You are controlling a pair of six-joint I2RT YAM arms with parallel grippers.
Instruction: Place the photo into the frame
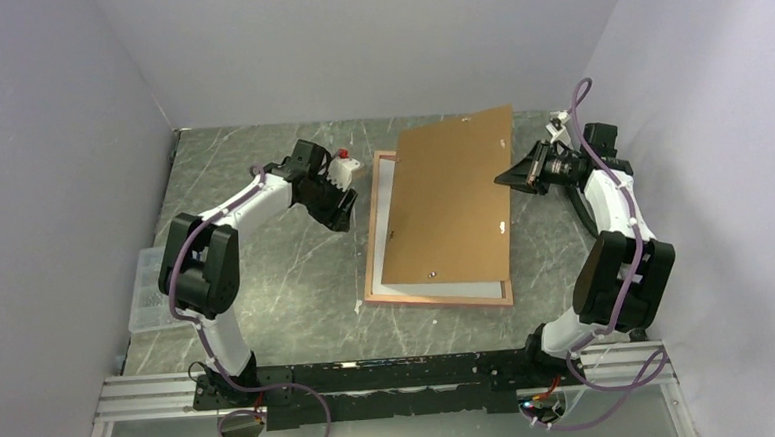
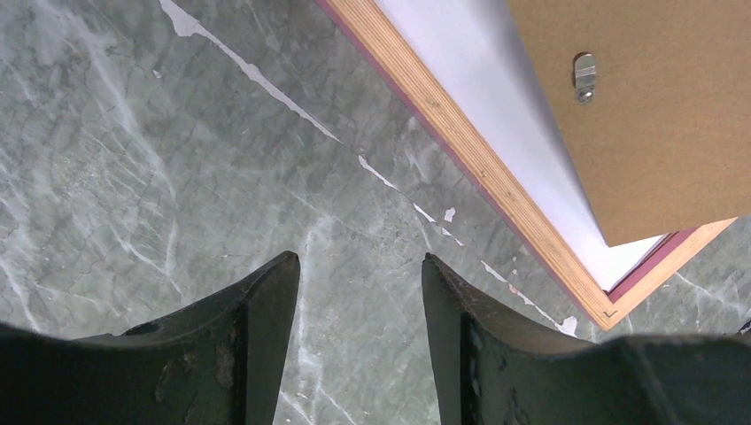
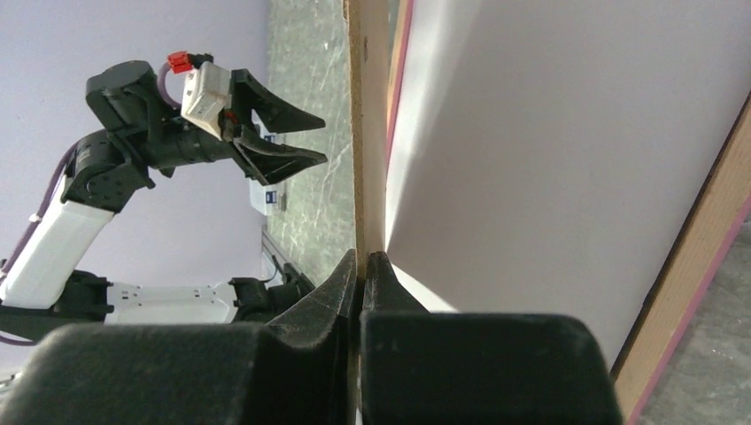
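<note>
The frame lies rear side up mid-table, its light wood rim and pink edge showing. Inside it rests the photo, white back up. A brown backing board is tilted over both, its right side raised. My right gripper is shut on that board's right edge; the right wrist view shows the thin board edge pinched at the gripper, with the photo and frame beneath. My left gripper hangs open and empty left of the frame, over bare table near the frame's corner.
A clear plastic box sits at the table's left edge. Grey walls close in on the left, back and right. The backing board carries a small metal tab. A small white patch of veining shows on the marble tabletop.
</note>
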